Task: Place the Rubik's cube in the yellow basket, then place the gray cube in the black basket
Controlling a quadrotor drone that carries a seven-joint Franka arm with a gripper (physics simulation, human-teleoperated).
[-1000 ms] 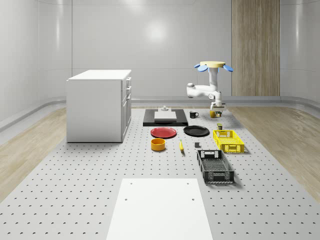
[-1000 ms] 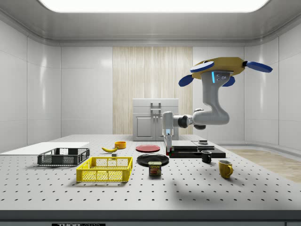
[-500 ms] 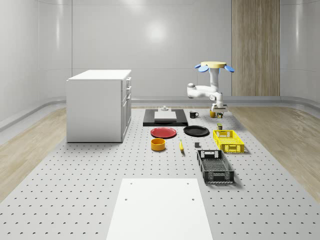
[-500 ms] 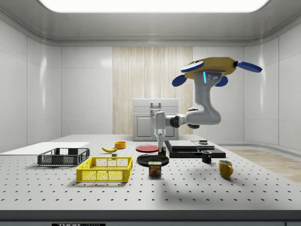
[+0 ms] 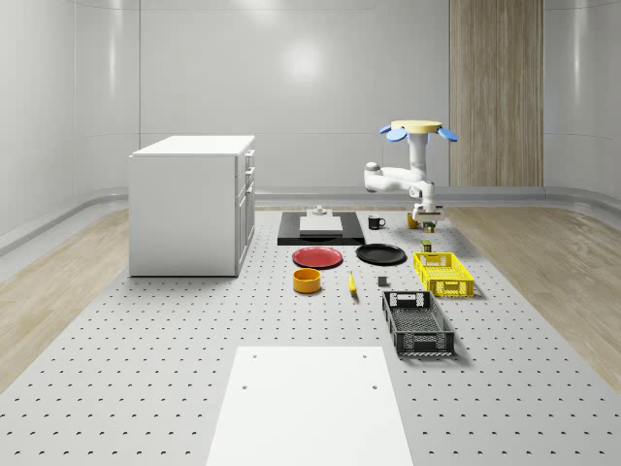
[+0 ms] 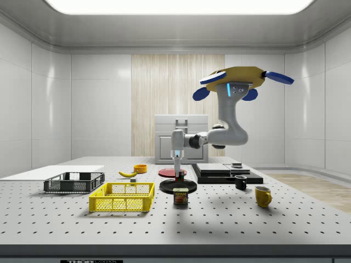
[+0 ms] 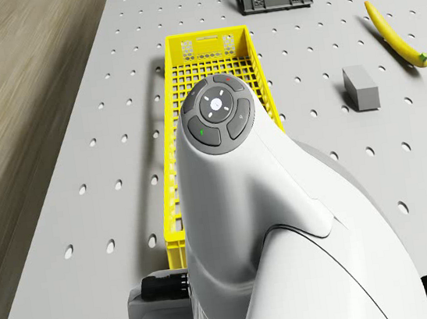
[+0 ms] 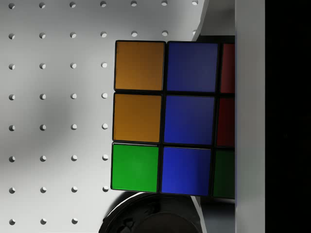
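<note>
The Rubik's cube (image 8: 165, 119), showing orange, blue and green tiles, is clamped in my gripper (image 6: 179, 174), which is shut on it; one finger (image 8: 250, 116) presses its side. The cube (image 6: 180, 177) hangs just above the table by the black plate (image 6: 176, 186), to the right of the yellow basket (image 6: 123, 197) in the side view. The drone (image 6: 236, 82) hovers above the table's far end, beyond the yellow basket (image 5: 443, 274), with the gripper (image 5: 427, 219) below it. The gray cube (image 7: 361, 86) lies on the table beside the yellow basket (image 7: 206, 46). The black basket (image 5: 417, 323) stands nearer the front.
A Spam can (image 6: 180, 196) stands under the gripper's side. Black mug (image 6: 240, 182) and yellow mug (image 6: 262, 196) sit at the side view's right. Red plate (image 5: 318, 257), orange bowl (image 5: 307, 281), banana (image 7: 396, 37), a black tray (image 5: 320, 228) and a white cabinet (image 5: 192, 204) lie further off.
The drone and arm have shifted toward the side view's left with the Rubik's cube held, from beside the black tray to over the black plate, closer to the yellow basket.
</note>
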